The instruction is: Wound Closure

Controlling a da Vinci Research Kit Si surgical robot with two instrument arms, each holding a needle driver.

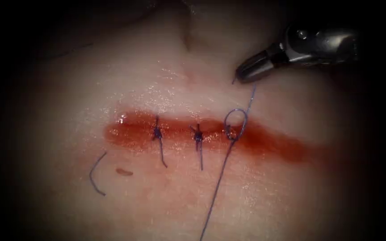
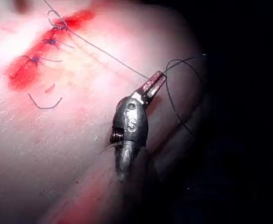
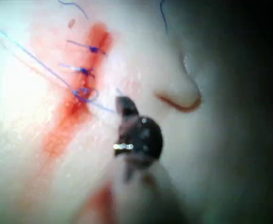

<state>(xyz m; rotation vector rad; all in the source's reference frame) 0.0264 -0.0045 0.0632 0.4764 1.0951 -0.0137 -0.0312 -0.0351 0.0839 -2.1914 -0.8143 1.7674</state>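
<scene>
first, on the far left of the tissue (image 1: 59,147), below the cut (image 1: 211,134), lies a loose cut end of thread (image 1: 95,175), bent like a hook, with a small red fleck just beside it. moving right along the cut, which is wet with red fluid (image 1: 287,147), sit two tied stitches (image 1: 157,133) with short tails pointing down. next comes a third stitch, where the thread (image 1: 220,183) forms an open loop (image 1: 236,119) over the cut. one strand runs down and left to the left gripper (image 2: 156,83), pressed together on the thread, off the tissue's edge. the other strand rises to the right gripper (image 1: 242,73), above the cut, pinching the thread at its tip. needle not made out.
</scene>
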